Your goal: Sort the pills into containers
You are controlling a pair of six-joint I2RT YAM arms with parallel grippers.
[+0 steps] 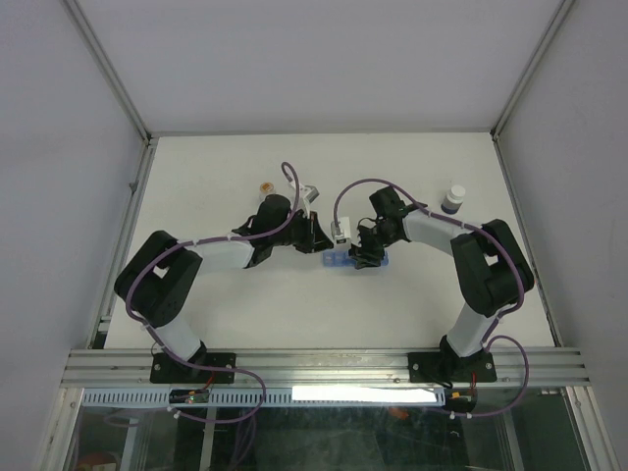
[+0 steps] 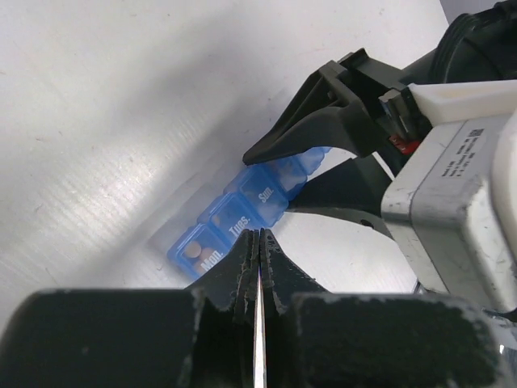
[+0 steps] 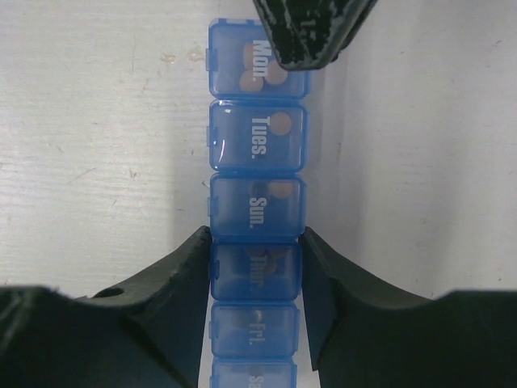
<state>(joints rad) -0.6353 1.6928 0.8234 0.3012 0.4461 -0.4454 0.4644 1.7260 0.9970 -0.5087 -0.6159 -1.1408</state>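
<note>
The blue translucent plastic strip of lidded compartments [image 1: 339, 261] lay mid-way across the white flat tabletop [image 1: 324, 177]. The left gripper [image 1: 322, 245] sat at its Mon. end. The right gripper [image 1: 366, 258] straddled the Thur. compartment, fingers [image 3: 170, 283] touching both sides. Behind stood a small clear orange-capped vial [image 1: 265, 186], left, and a small white dark-banded bottle [image 1: 453, 200], right.

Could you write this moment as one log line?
right gripper: clamps blue pill strip at Thur. | left gripper: shut, tip by Mon.

The left gripper [image 2: 257, 242], its black fingers pressed together, points at the "Mon." end of a narrow blue translucent plastic strip of lidded compartments [image 2: 242, 214] lying on the white table [image 2: 97, 121]. The right gripper [image 2: 295, 171] straddles the strip's middle.
</note>
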